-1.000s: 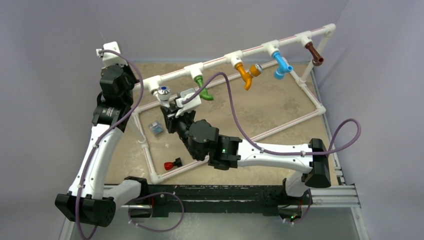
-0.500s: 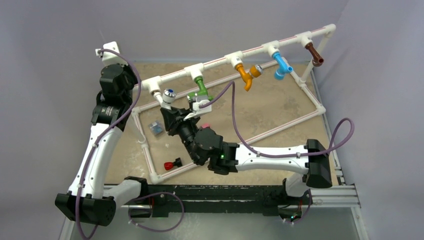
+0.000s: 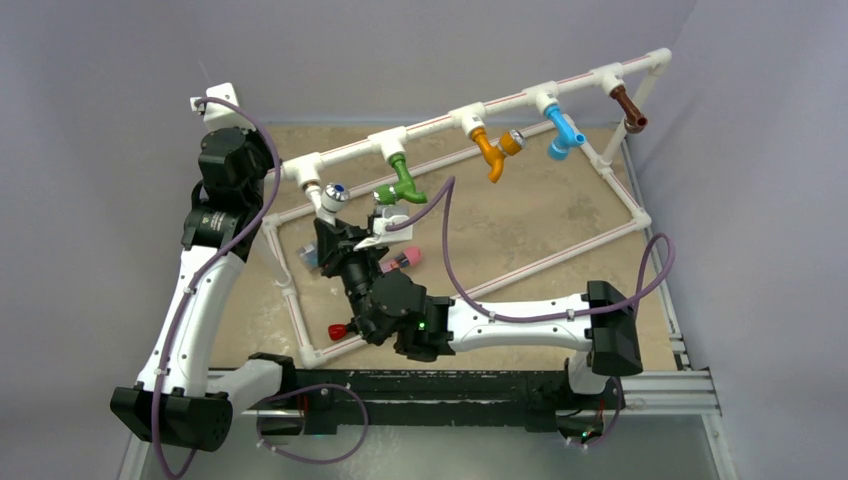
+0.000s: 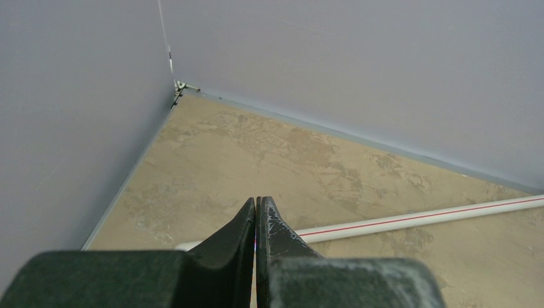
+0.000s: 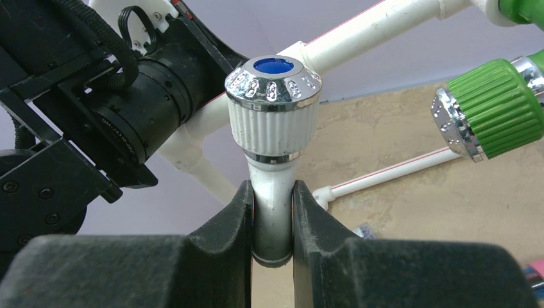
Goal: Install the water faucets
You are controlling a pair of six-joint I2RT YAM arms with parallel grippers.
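A white faucet (image 3: 331,195) with a chrome, blue-capped knob (image 5: 274,80) hangs at the leftmost T-fitting of the white pipe frame (image 3: 440,121). My right gripper (image 5: 273,218) is shut on its white spout, just below the knob; from above it shows under the faucet (image 3: 338,228). Green (image 3: 402,180), orange (image 3: 490,151), blue (image 3: 563,131) and brown (image 3: 628,106) faucets hang from the other fittings along the rail. The green knob (image 5: 497,106) is to the right in the right wrist view. My left gripper (image 4: 257,212) is shut and empty, raised at the far left behind the rail.
A pink-capped cylinder (image 3: 400,261) lies on the tan board beside my right wrist. A small red part (image 3: 338,329) lies near the frame's front pipe. A small blue packet (image 3: 306,256) lies inside the frame at the left. Walls close in on the left, back and right.
My right gripper has turned but barely shifted, still holding the white faucet's spout. The pink-capped cylinder has come into view. The left arm has not moved.
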